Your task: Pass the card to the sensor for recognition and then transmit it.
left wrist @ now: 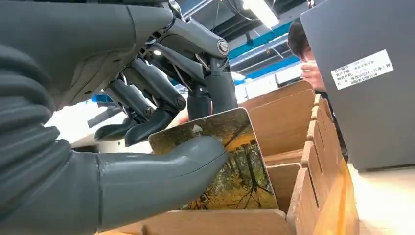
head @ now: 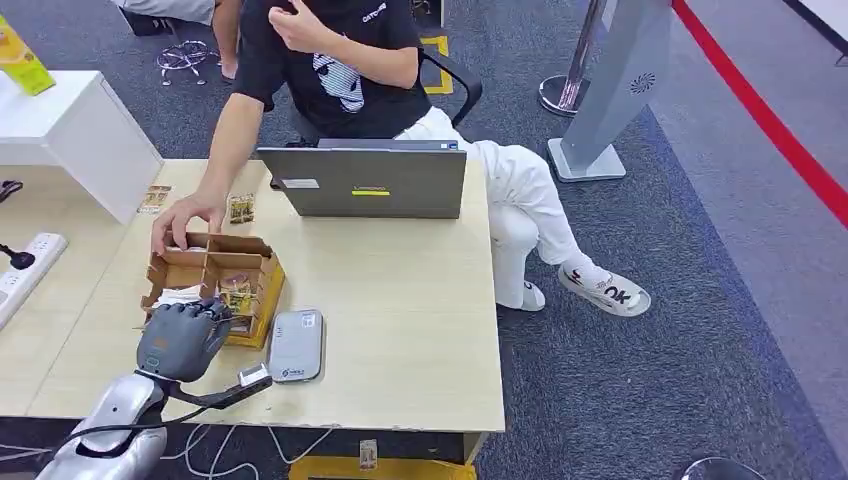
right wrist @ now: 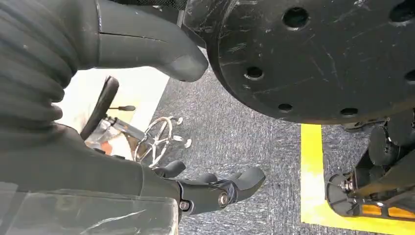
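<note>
Head view: left hand [head: 183,335] over the near end of the cardboard box [head: 213,283] on the desk [head: 400,320], sensor [head: 296,345] just beside it. A person's hand [head: 186,219] rests on the box's far end.

Left wrist: thumb and fingers [left wrist: 147,98] pinch the card [left wrist: 230,161], upright in a box compartment.

Right wrist: right hand [right wrist: 215,188] hangs above carpet, fingers loosely curled, grasping nothing.

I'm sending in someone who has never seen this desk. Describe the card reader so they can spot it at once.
Start at the wooden table with the grey laptop. On the robot's side of it stands a brown cardboard box of cards, where the left hand reaches in. The card reader lies flat just right of that box: a small grey rounded slab, the only smooth plastic thing there.
</note>
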Controlling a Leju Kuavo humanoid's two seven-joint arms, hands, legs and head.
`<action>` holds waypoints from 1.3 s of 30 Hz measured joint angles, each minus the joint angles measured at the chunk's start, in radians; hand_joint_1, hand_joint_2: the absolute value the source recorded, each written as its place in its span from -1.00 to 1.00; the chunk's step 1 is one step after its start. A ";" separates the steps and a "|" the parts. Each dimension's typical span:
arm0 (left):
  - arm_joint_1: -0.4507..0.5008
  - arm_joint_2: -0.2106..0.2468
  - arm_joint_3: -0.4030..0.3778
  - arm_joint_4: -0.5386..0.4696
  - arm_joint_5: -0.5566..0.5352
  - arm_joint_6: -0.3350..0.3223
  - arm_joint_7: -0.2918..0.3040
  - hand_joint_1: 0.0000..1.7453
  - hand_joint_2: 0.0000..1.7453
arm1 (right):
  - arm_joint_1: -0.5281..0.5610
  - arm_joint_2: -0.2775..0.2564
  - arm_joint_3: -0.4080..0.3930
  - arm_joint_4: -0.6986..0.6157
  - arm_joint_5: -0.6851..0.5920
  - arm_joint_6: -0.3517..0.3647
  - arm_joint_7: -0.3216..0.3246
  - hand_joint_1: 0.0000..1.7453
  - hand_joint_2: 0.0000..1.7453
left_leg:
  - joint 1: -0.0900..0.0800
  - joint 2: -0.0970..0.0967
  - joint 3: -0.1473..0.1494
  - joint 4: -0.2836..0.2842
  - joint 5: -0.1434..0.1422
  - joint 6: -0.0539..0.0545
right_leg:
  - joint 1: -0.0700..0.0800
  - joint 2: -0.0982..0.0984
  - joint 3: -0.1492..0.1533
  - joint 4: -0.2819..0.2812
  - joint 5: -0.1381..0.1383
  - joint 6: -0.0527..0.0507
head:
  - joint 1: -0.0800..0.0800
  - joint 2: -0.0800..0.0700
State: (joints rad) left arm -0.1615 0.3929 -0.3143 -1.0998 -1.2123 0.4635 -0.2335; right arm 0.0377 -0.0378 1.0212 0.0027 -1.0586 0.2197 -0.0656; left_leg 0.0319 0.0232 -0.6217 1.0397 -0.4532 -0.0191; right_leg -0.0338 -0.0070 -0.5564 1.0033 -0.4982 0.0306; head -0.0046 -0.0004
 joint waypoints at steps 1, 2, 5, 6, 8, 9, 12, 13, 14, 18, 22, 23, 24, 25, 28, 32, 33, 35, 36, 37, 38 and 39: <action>0.000 0.000 0.000 0.000 0.003 0.000 0.000 1.00 1.00 | 0.000 0.000 0.000 0.000 0.000 0.000 0.000 -1.00 1.00 | 0.000 0.000 0.000 0.000 0.000 0.000 | 0.000 0.000 0.000 0.000 0.000 0.000 | 0.000 0.000; 0.000 0.000 0.000 0.000 0.006 0.000 0.000 1.00 1.00 | 0.000 0.000 0.000 0.000 0.000 0.000 0.000 -1.00 1.00 | 0.000 0.000 0.000 0.000 0.000 0.000 | 0.000 0.000 0.000 0.000 0.000 0.000 | 0.000 0.000; 0.000 0.000 0.000 0.000 0.009 0.001 0.000 1.00 1.00 | 0.000 0.000 0.000 0.000 0.000 0.000 0.000 -1.00 1.00 | 0.000 0.000 0.000 0.000 0.000 0.000 | 0.000 0.000 0.000 0.000 0.000 0.000 | 0.000 0.000; 0.000 0.000 0.000 0.000 0.009 0.001 0.000 1.00 1.00 | 0.000 0.000 0.000 0.000 0.000 0.000 0.000 -1.00 1.00 | 0.000 0.000 0.000 0.000 0.000 0.000 | 0.000 0.000 0.000 0.000 0.000 0.000 | 0.000 0.000; 0.000 0.000 0.000 0.000 0.010 0.001 0.000 1.00 1.00 | 0.000 0.000 0.000 0.000 0.000 0.000 0.000 -1.00 1.00 | 0.000 0.000 0.000 0.000 0.000 0.000 | 0.000 0.000 0.000 0.000 0.000 0.000 | 0.000 0.000; 0.000 0.000 0.000 0.000 0.010 0.001 0.000 1.00 1.00 | 0.000 0.000 0.000 0.000 0.000 0.000 0.000 -1.00 1.00 | 0.000 0.000 0.000 0.000 0.000 0.000 | 0.000 0.000 0.000 0.000 0.000 0.000 | 0.000 0.000; 0.000 0.000 0.000 0.000 0.010 0.002 0.000 1.00 1.00 | 0.000 0.000 0.000 0.000 0.000 0.000 0.000 -1.00 1.00 | 0.000 0.000 0.000 0.000 0.000 0.000 | 0.000 0.000 0.000 0.000 0.000 0.000 | 0.000 0.000; 0.000 0.000 0.000 0.000 0.010 0.003 0.000 1.00 1.00 | 0.000 0.000 0.000 0.000 0.000 0.000 0.000 -1.00 1.00 | 0.000 0.000 0.000 0.000 0.000 0.000 | 0.000 0.000 0.000 0.000 0.000 0.000 | 0.000 0.000; 0.000 0.000 0.000 0.000 0.010 0.007 0.000 1.00 1.00 | 0.000 0.000 0.000 0.000 0.000 0.000 0.000 -1.00 1.00 | 0.000 0.000 0.000 0.000 0.000 0.000 | 0.000 0.000 0.000 0.000 0.000 0.000 | 0.000 0.000; -0.001 0.002 0.000 -0.011 0.042 0.085 -0.015 1.00 1.00 | 0.001 0.000 0.000 0.000 0.000 -0.003 0.000 -1.00 1.00 | 0.000 0.000 0.000 0.000 0.000 0.000 | 0.000 0.000 -0.002 0.000 0.000 0.000 | 0.000 0.000; -0.058 0.007 0.046 -0.188 0.291 0.140 -0.047 1.00 1.00 | 0.002 0.000 0.000 0.000 -0.003 -0.015 0.000 -1.00 1.00 | 0.001 -0.001 -0.001 0.001 0.001 0.001 | 0.001 -0.001 -0.002 0.000 0.000 0.000 | 0.000 0.000; -0.089 0.010 0.073 -0.239 0.327 0.084 -0.032 1.00 1.00 | 0.002 0.000 0.000 0.000 -0.006 -0.020 0.000 -1.00 1.00 | 0.001 -0.001 -0.001 0.001 0.001 0.001 | 0.001 -0.001 0.000 0.000 0.001 0.000 | 0.001 0.000; -0.115 0.012 0.101 -0.283 0.330 0.031 -0.023 1.00 1.00 | 0.002 0.000 0.000 0.000 -0.008 -0.023 0.000 -1.00 1.00 | 0.000 0.000 0.000 0.001 0.001 0.001 | 0.000 -0.001 0.001 0.000 0.001 0.000 | 0.001 0.000; -0.130 0.013 0.123 -0.311 0.325 0.013 -0.024 1.00 1.00 | 0.002 0.000 0.000 0.000 -0.009 -0.023 0.000 -1.00 1.00 | 0.000 0.000 0.001 0.000 0.001 0.001 | 0.000 0.000 0.002 0.000 0.001 0.000 | -0.001 0.000; -0.135 0.008 0.153 -0.372 0.307 0.019 -0.042 1.00 1.00 | 0.003 0.001 0.000 0.000 -0.010 -0.023 0.002 -1.00 1.00 | 0.000 0.000 0.001 0.001 0.001 0.001 | 0.000 0.000 0.002 0.000 0.001 0.000 | 0.000 0.000; -0.140 0.005 0.178 -0.397 0.301 0.027 -0.053 1.00 1.00 | 0.002 0.003 0.000 0.000 -0.011 -0.023 0.002 -1.00 1.00 | 0.000 0.000 0.001 0.001 0.001 0.001 | 0.000 0.000 0.001 0.000 0.001 0.000 | -0.001 0.000; -0.142 0.005 0.179 -0.399 0.300 0.027 -0.053 1.00 1.00 | 0.002 0.003 0.000 0.000 -0.011 -0.023 0.002 -1.00 1.00 | 0.000 0.000 0.001 0.001 0.001 0.001 | 0.000 0.000 0.001 0.000 0.001 0.000 | -0.001 0.000; -0.147 0.005 0.181 -0.402 0.300 0.027 -0.053 1.00 1.00 | 0.002 0.003 0.000 0.000 -0.011 -0.023 0.002 -1.00 1.00 | 0.000 0.000 0.001 0.001 0.001 0.001 | 0.000 0.000 0.002 0.000 0.001 0.000 | 0.000 0.000; -0.148 0.005 0.181 -0.402 0.300 0.027 -0.053 1.00 1.00 | 0.002 0.003 0.000 0.000 -0.011 -0.023 0.003 -1.00 1.00 | 0.000 0.000 0.001 0.001 0.001 0.001 | 0.000 0.000 0.002 0.000 0.001 0.000 | -0.001 0.000; -0.149 0.005 0.181 -0.403 0.300 0.027 -0.052 1.00 1.00 | 0.002 0.003 0.000 0.000 -0.011 -0.023 0.003 -1.00 1.00 | 0.000 0.000 0.001 0.001 0.001 0.001 | 0.000 0.000 0.002 0.000 0.001 0.000 | 0.000 0.000; -0.149 0.005 0.181 -0.403 0.300 0.027 -0.052 1.00 1.00 | 0.002 0.003 0.000 0.000 -0.011 -0.023 0.003 -1.00 1.00 | 0.000 0.000 0.001 0.001 0.001 0.001 | 0.000 0.000 0.002 0.000 0.001 0.000 | -0.001 0.000; -0.150 0.005 0.181 -0.404 0.300 0.027 -0.052 1.00 1.00 | 0.002 0.003 0.000 0.000 -0.011 -0.023 0.003 -1.00 1.00 | 0.000 0.000 0.001 0.001 0.001 0.001 | 0.000 0.000 0.002 0.000 0.001 0.000 | -0.001 0.000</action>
State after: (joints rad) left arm -0.3116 0.3975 -0.1331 -1.5038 -0.9121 0.4902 -0.2853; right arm 0.0394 -0.0343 1.0208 0.0027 -1.0700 0.1972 -0.0626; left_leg 0.0319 0.0232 -0.6207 1.0404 -0.4523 -0.0184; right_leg -0.0338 -0.0069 -0.5548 1.0034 -0.4975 0.0307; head -0.0053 -0.0004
